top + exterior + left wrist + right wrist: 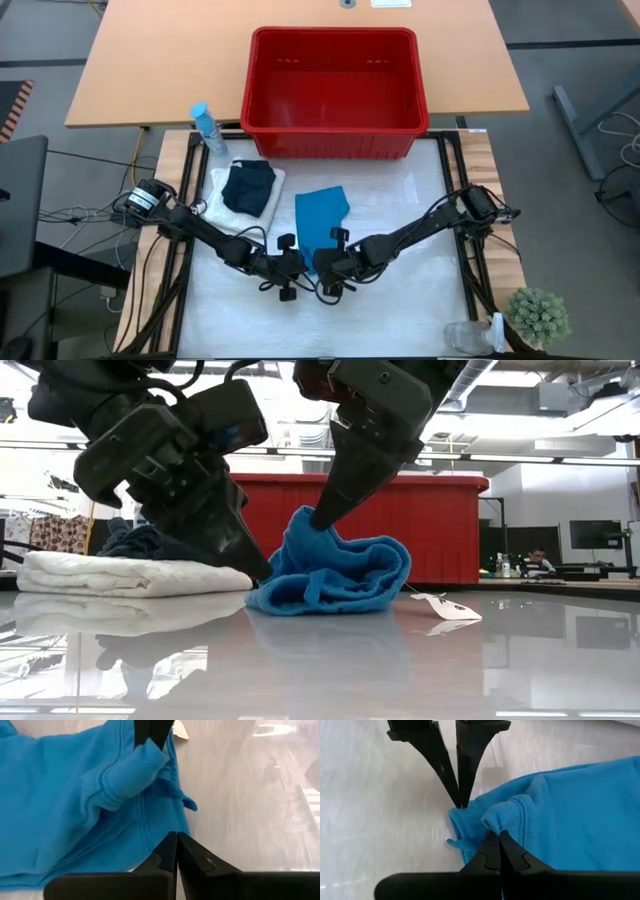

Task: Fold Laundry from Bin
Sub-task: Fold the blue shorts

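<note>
White tabletop | teal cloth bunched, near edge | L tool shut, empty + R tool pinching its hem

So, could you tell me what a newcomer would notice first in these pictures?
Probably the two grippers meeting at the near edge of the blue cloth mid-table: the left gripper is shut and empty, the right gripper is shut on its hem. Behind it stands the big red bin, empty, and beside the cloth a dark garment lies on a folded white one.

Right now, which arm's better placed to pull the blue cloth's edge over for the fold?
Right, probably. The right gripper is shut on a raised ridge of the blue cloth; the left gripper is only at its corner, empty.
</note>
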Tool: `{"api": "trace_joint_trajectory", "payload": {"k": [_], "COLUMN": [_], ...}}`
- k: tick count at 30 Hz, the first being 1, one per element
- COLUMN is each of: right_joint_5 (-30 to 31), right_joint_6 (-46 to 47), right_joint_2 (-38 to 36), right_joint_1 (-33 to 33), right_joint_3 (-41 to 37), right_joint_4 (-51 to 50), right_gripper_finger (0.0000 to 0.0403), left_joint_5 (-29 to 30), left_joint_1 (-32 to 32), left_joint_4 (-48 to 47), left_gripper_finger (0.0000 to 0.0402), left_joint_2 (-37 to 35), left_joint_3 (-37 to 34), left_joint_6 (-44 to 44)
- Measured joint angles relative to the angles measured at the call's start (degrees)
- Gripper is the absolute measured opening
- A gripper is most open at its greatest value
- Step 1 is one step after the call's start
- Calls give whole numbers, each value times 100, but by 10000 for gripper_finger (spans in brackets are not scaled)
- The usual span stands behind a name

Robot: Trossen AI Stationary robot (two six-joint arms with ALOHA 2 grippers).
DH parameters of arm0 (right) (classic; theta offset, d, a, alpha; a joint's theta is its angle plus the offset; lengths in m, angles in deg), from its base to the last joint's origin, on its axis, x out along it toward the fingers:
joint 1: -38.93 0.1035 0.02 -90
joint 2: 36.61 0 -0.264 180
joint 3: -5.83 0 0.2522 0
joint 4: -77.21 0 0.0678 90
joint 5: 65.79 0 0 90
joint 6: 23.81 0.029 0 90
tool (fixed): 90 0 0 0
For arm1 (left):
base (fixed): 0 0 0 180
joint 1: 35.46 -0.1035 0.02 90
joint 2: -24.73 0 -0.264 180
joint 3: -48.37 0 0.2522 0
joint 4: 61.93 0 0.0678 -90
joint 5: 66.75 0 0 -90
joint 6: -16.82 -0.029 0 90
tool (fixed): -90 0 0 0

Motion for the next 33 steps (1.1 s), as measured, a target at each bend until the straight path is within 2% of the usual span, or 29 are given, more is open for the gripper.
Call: {"api": "trace_joint_trajectory", "payload": {"k": [14,24,33], "right_joint_5": [-5,-431,-564], "right_joint_6": [-141,-373,-446], "right_joint_2": [-7,-7,-7], "right_joint_1": [32,57,-26], "right_joint_3": [7,-2,-11], "right_joint_4": [-24,517,321], "right_gripper_finger": [11,11,11], "left_joint_5": [-95,-145,-157], "left_joint_1": [-37,-168,-192], "left_joint_4": [432,620,638], "left_gripper_finger": [0,0,0], "left_joint_2": [540,549,551], "left_joint_3": [9,7,2], "left_joint_6": [235,289,414]}}
